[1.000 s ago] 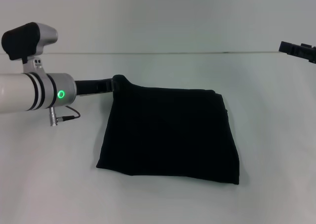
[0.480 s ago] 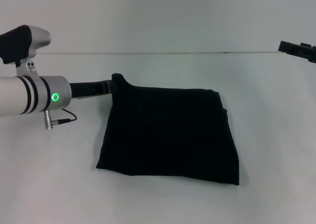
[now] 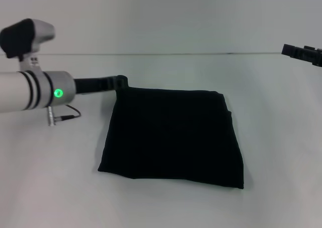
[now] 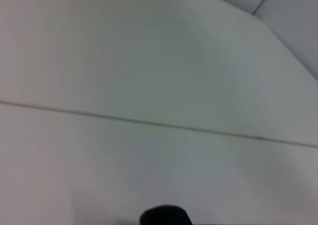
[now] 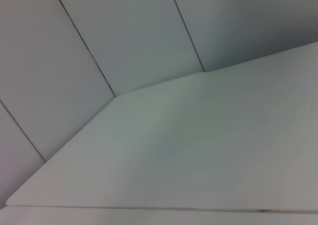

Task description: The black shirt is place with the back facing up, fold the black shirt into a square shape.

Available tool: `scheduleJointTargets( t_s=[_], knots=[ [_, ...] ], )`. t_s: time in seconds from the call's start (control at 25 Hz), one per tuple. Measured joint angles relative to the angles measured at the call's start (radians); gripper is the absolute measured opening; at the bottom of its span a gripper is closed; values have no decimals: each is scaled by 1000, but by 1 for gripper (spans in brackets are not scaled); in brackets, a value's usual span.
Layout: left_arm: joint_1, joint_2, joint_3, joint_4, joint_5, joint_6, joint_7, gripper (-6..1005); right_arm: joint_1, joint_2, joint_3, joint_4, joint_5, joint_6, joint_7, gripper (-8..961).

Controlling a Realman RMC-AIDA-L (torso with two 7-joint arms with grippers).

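Though already folded to a rough square, black shirt (image 3: 172, 135) lies mid table (image 3: 282, 137); looks nearly done. Left claw (image 3: 121, 81) at far-left corner, grip can't tell. Right claw (image 3: 302, 53) parked far right.

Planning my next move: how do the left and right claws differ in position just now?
The left claw reaches in at the black shirt's far left corner; the right claw sits off at the table's far right edge, well clear of the cloth. Both are black.
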Motion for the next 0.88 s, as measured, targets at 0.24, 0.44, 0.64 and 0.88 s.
scheduleJointTargets(
  t_s=[0.24, 0.44, 0.64, 0.88],
  knots=[
    [75, 0, -77, 112, -6, 87, -3, 299, -5, -8, -3, 0, 0, -6, 11, 930],
    [130, -5, -141, 189, -5, 192, 6, 424, -7, -13, -11, 0, -1, -25, 28, 930],
    [171, 1, -274, 251, -44, 459, 200, 615, -9, -17, -13, -3, -20, -95, 21, 930],
    [172, 22, -360, 234, -114, 710, 527, 869, 22, 4, -12, -12, 4, -279, -184, 930]
  ],
)
